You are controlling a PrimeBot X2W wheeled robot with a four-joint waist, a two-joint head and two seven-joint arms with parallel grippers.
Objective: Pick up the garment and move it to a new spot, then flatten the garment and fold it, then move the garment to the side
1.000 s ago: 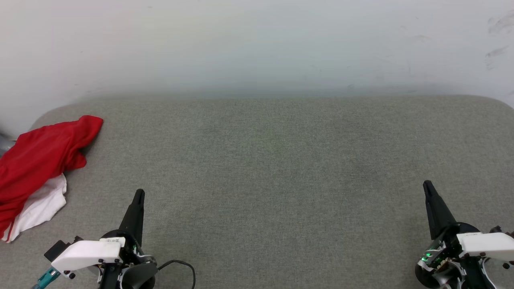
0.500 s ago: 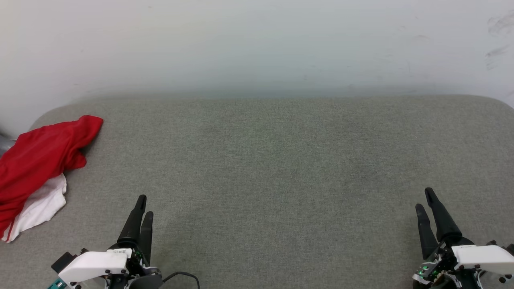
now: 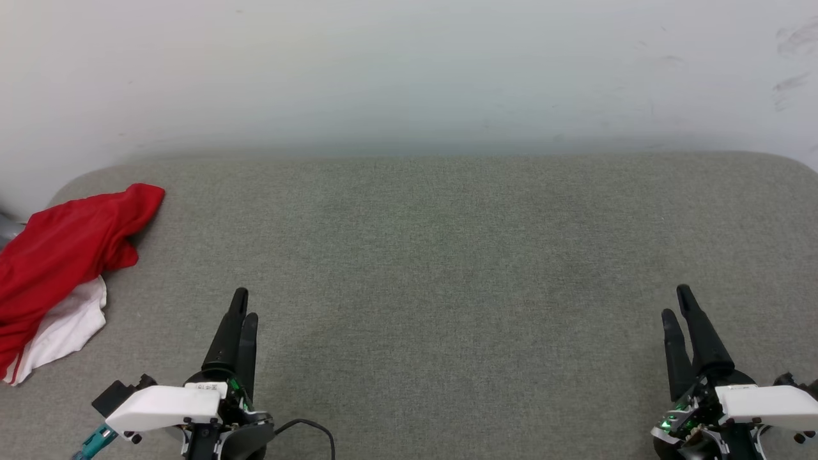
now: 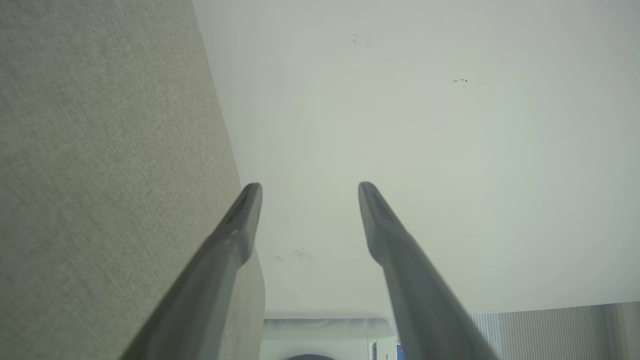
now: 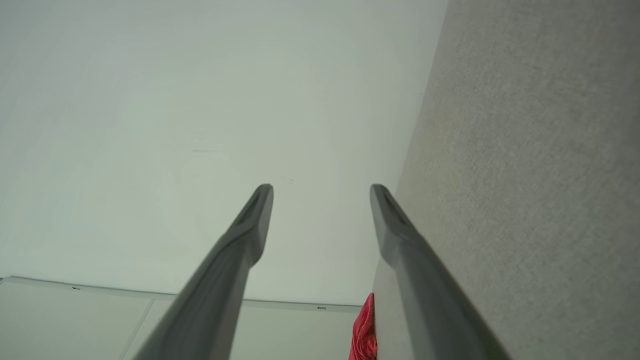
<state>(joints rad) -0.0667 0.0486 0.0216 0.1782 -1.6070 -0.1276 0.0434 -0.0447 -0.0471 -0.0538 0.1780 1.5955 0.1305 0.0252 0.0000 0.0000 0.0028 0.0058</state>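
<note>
Head view: crumpled red jersey garment w/ white sleeve (image 3: 61, 255) heaped at far-left edge of grey woven-fabric desk (image 3: 447, 255), well apart from left end effector (image 3: 245, 305), farther from right end effector (image 3: 675, 301). Both released, empty, tapered dark fingers parted. Right wrist view: red sliver of garment at desk edge. Left wrist view: matte white wall (image 4: 450, 150).

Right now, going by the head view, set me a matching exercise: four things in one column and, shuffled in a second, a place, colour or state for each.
Column one:
1. garment
2. left gripper
3. right gripper
4. wall

Column two:
a. lower right, jaws open
b. pale, across the top
c. bunched at the far left, red and white
d. lower left, jaws open

Pairs: 1-c, 2-d, 3-a, 4-b
</note>
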